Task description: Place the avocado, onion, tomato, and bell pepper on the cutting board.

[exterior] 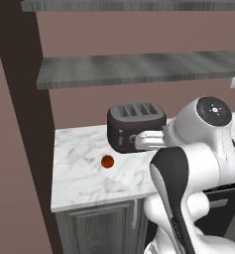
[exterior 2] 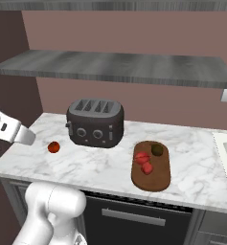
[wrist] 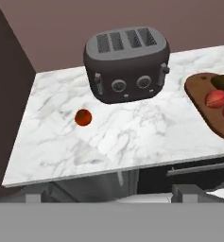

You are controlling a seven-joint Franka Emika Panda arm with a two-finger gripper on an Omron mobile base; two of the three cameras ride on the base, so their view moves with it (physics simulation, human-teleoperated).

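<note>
Even, soft rendered light, faint shadows, no glare, all views sharp.

A white marble counter (exterior 2: 191,162) carries a dark four-slot toaster (exterior 2: 96,123). Left of the toaster lies a small red ball (exterior 2: 53,147); right of it, the cutting board (exterior 2: 155,179).

Your white Franka arm with dark joints (exterior: 188,168) rises from the lower right of the left base view, elbow bent high. Its white gripper hand enters the right base view from the left edge, pointing down and right.
</note>
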